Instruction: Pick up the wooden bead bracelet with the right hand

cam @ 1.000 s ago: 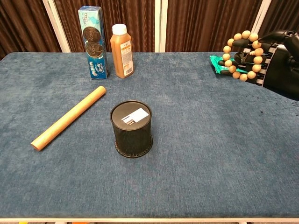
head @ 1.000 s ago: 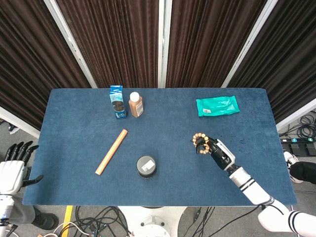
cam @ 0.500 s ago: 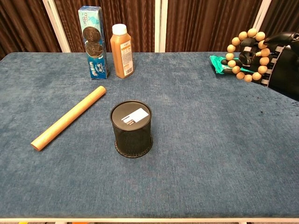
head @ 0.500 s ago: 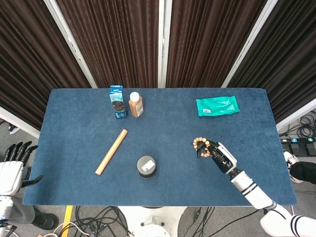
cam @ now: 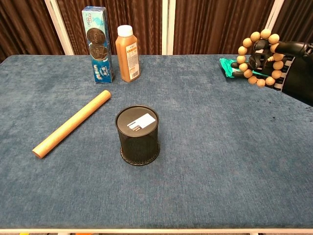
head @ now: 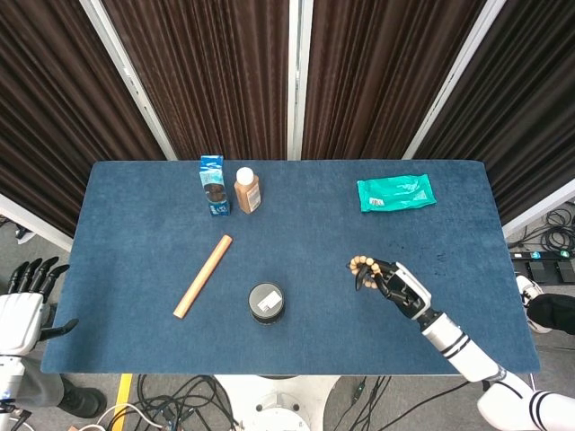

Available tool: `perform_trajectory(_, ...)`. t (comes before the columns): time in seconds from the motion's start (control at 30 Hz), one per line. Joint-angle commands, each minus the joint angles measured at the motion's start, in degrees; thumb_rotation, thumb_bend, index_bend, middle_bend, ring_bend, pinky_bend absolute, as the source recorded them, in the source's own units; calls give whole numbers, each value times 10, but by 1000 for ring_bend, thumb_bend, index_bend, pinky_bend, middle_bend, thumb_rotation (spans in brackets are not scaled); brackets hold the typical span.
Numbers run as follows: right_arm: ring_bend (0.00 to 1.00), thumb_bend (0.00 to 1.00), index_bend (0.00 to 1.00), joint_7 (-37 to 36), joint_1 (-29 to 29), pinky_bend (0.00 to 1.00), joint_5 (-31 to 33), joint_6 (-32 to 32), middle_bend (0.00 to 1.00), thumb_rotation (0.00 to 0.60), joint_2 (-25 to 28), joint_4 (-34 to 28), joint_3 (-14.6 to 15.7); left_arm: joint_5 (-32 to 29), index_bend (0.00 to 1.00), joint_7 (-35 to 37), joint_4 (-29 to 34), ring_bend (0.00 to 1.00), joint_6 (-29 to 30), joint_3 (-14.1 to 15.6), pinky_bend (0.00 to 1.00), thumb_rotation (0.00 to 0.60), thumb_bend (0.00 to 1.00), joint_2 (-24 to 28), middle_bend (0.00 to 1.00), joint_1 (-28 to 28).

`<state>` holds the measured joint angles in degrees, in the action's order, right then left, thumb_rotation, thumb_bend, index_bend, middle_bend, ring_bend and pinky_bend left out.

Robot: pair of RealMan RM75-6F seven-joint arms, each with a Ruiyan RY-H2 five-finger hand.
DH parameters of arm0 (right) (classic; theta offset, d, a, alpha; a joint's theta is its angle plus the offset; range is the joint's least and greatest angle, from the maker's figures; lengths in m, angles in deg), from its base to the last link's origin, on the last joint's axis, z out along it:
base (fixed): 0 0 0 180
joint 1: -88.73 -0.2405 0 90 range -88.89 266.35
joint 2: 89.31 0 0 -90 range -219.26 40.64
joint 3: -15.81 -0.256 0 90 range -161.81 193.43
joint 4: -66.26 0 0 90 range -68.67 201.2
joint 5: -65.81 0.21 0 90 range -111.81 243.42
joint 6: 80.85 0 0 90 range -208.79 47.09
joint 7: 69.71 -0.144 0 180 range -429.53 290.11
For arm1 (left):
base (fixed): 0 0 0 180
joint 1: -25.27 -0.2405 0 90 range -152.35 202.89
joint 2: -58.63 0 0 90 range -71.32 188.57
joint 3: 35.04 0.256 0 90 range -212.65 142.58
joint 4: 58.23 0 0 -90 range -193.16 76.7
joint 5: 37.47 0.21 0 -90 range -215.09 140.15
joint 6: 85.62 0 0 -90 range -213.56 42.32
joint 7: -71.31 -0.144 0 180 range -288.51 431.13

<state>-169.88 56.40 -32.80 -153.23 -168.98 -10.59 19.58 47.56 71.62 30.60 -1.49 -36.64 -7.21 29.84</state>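
Above the bench (cam: 205,161), the bracelet (cam: 257,58) is gripped by the right hand (cam: 288,63) — raised higher than a second ago, drawn back toward the robot — pickup judged essentially done.

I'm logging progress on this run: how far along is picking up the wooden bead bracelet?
Done: the wooden bead bracelet is off the blue tabletop, hanging looped over the fingers of the right hand, which is raised in front of the green wipes pack. In hand: the right hand holds it aloft. Left: nothing visible of the pick-up itself. The left hand waits beside the table, fingers apart.
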Motion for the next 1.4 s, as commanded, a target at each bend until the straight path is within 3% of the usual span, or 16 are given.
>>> perform_trajectory(0.03, 165, 1000, 439, -11, -2, 82, -6, -7, 502, 482, -2, 7, 5, 0, 174, -1, 0, 13, 0, 0, 16, 600, 0, 0, 83, 0)
perform_trajectory(0.23, 132, 1000, 372, -27, -9, 82, -11, -9, 460, 501, -7, 25, 13, -1, 174, -2, 1, 13, -2, 0, 16, 600, 0, 0, 83, 0)
perform_trajectory(0.33, 113, 1000, 297, -20, -12, 82, -4, 1, 437, 440, -10, 31, 15, -2, 174, -2, 1, 13, -3, 0, 16, 600, 0, 0, 83, 1)
perform_trajectory(0.4, 110, 883, 267, -11, -15, 82, 5, 14, 433, 388, -9, 28, 15, -3, 174, -2, 0, 13, -4, 0, 16, 600, 0, 0, 83, 1)
perform_trajectory(0.5, 110, 414, 257, 6, -19, 83, 25, 41, 449, 366, -5, 17, 13, -5, 174, -2, 0, 13, -7, -1, 16, 600, 0, -1, 83, 3)
perform_trajectory(0.53, 110, 330, 266, 12, -21, 83, 30, 46, 458, 365, -3, 12, 11, -5, 174, -2, 0, 13, -8, -1, 16, 600, 0, -1, 83, 3)
perform_trajectory(0.67, 110, 252, 367, 11, -22, 84, 28, 49, 507, 340, -1, 2, 14, -6, 173, -4, 0, 13, -10, -2, 16, 600, 0, -1, 83, 4)
perform_trajectory(0.83, 110, 142, 442, 18, -19, 46, 24, 44, 520, 180, -3, 3, 18, -5, 174, -4, 0, 13, -11, -1, 16, 600, 0, 0, 82, 5)
perform_trajectory(0.93, 110, 136, 488, 36, -18, 38, 27, 44, 520, 143, -5, 2, 17, -6, 173, -5, 0, 13, -12, -1, 16, 600, 0, 0, 83, 5)
perform_trajectory(1.1, 115, 230, 559, 50, -19, 31, 31, 48, 520, 164, -6, -2, 15, -6, 174, -5, -1, 13, -13, -2, 16, 600, 0, -1, 83, 6)
perform_trajectory(1.33, 116, 556, 571, 53, -19, 31, 27, 43, 520, 184, -8, 1, 15, -8, 174, -3, -3, 13, -13, -2, 16, 600, 0, -2, 83, 5)
perform_trajectory(1.4, 116, 596, 580, 52, -19, 31, 26, 41, 520, 190, -8, 2, 15, -8, 174, -3, -3, 13, -13, -2, 16, 600, 0, -3, 83, 6)
